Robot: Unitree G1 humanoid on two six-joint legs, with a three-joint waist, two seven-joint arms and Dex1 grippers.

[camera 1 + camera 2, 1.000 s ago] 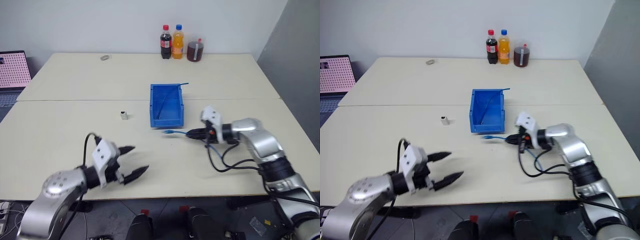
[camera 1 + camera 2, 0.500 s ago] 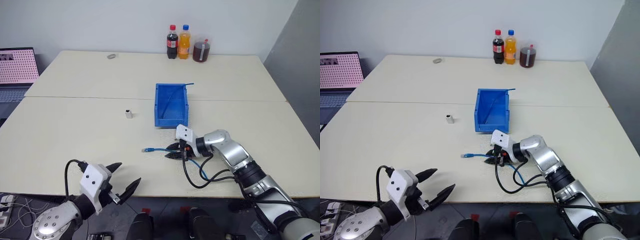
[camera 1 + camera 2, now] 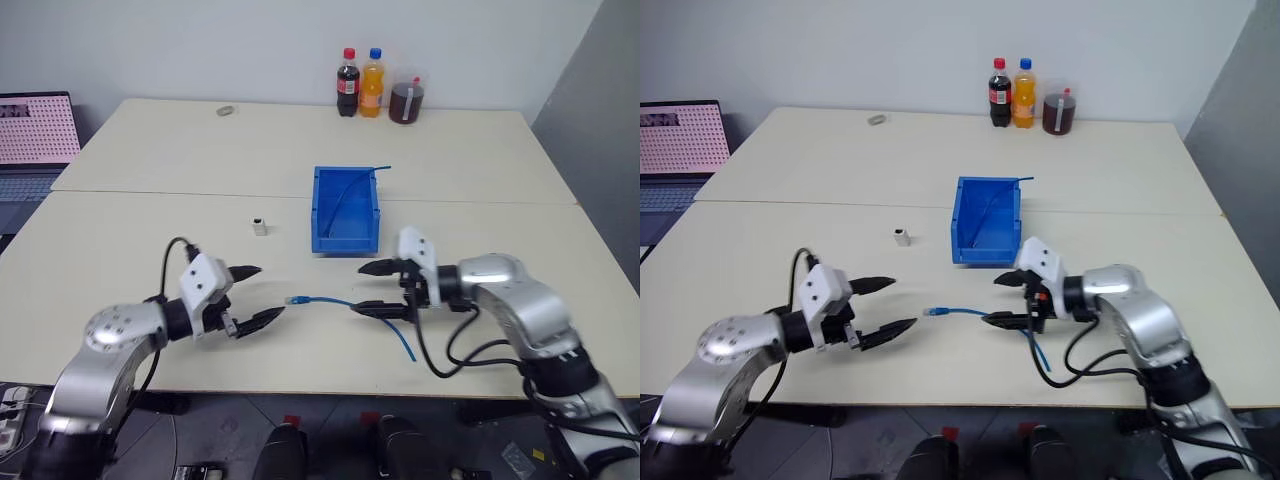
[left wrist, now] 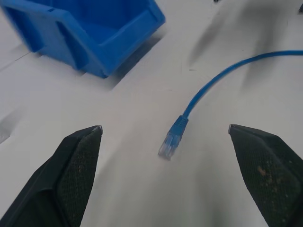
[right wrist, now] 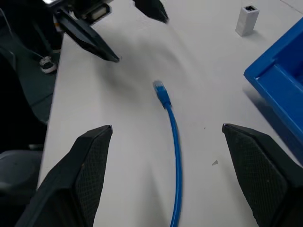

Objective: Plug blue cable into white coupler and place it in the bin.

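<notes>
The cable point(image 3: 330, 300) lies loose on the bench point(image 3: 150, 240), its clear plug toward the left, its length running right between the fingers of the right hand point(image 3: 378, 288) and trailing off toward the near edge. That right hand is spread wide and grasps nothing; the cable passes under or between its fingers, and whether it touches them cannot be told. The left hand point(image 3: 253, 296) is also spread wide and empty, hanging just left of the plug with the plug lying between its two fingers in the left wrist view. The coupler point(image 3: 260, 227) stands alone farther back and to the left, well apart from both hands and from the plug, and the bin point(image 3: 345, 238) sits beyond the cable. A second, thinner blue wire leans inside the bin. The main risk is that the thin, springy cable skids or rolls away if the left hand closes a little off the plug, leaving the plug pointing the wrong way for the socket. With nothing pinning the cable, a nudge from either hand could drag its near end off the bench. The coupler is tiny and unsupported, so a clumsy approach would likely tip or push it rather than seat the plug. Both hands are close together, so they could foul each other.
</notes>
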